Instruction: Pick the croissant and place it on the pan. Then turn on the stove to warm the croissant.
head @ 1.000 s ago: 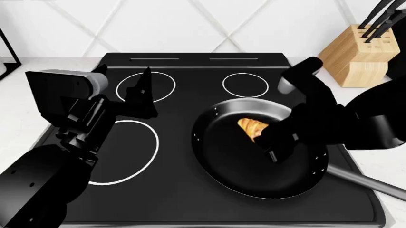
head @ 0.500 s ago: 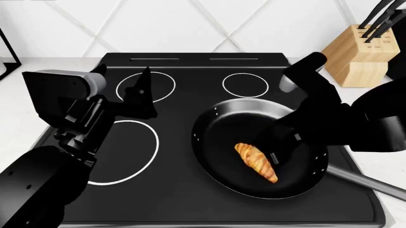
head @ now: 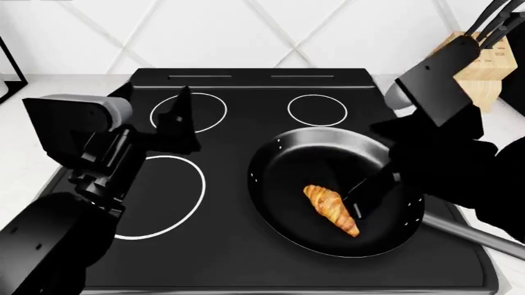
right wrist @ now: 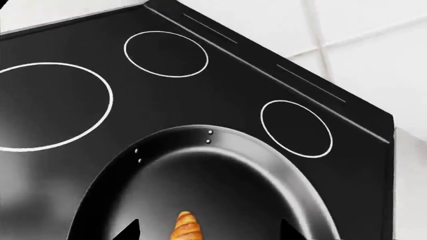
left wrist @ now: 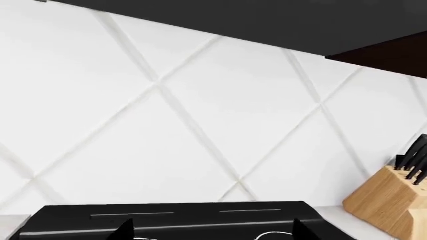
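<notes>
The golden-brown croissant (head: 332,210) lies loose in the front part of the black pan (head: 299,157), which sits on the stove's (head: 238,246) front right burner. My right gripper (head: 363,198) hovers open just right of and above the croissant, touching nothing. In the right wrist view the croissant's tip (right wrist: 187,227) shows in the pan (right wrist: 220,170) between the spread fingertips of the right gripper (right wrist: 208,235). My left gripper (head: 160,101) hangs open and empty over the rear left burner. It shows in the left wrist view (left wrist: 213,234) at the very bottom. The stove's knobs are out of view.
The pan's grey handle (head: 476,236) sticks out to the front right past the cooktop edge. A wooden knife block (head: 480,67) stands on the white counter at the back right, also in the left wrist view (left wrist: 390,205). A white tiled wall (left wrist: 200,115) runs behind the stove.
The croissant left my right gripper and dropped into the front of the pan. Since then the right wrist has lifted and tilted back. The left arm has barely moved.
</notes>
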